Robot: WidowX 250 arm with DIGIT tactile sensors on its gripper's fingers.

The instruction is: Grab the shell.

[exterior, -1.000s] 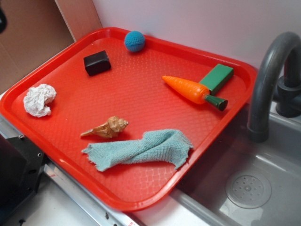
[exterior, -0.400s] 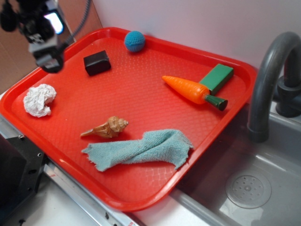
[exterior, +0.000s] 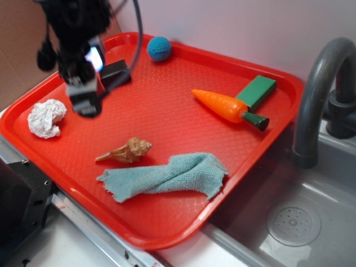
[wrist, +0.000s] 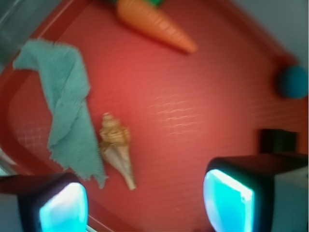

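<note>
I have the gripper (exterior: 84, 105) hanging above the left part of the red tray (exterior: 167, 119), and through the wrist camera I see its two fingers (wrist: 229, 200) spread wide apart with nothing between them, so it is open and empty. The shell (exterior: 127, 151) lies on its side on the tray floor, in the near half of the tray, its fat ridged end toward the tray's middle and its pointed tail toward the left rim. The gripper is above and to the left of the shell, well apart from it. Just in front of the shell, toward the tray's near rim, lies a crumpled light blue cloth (exterior: 167, 176); in the wrist view the cloth (wrist: 65, 104) seems to touch or almost touch the shell (wrist: 116, 147) along one side, though that view is too blurred for me to be sure. By the tray's left rim sits a ball of white paper (exterior: 46, 118). Near the far left corner a black block (exterior: 117, 73) is partly hidden behind the gripper, and a blue ball (exterior: 159, 48) rests against the far rim. Toward the tray's right side an orange carrot (exterior: 227, 107) lies with its green end beside a green block (exterior: 256, 92). Off the tray's right edge I see a grey faucet (exterior: 317, 94) over a sink (exterior: 295, 222).
</note>
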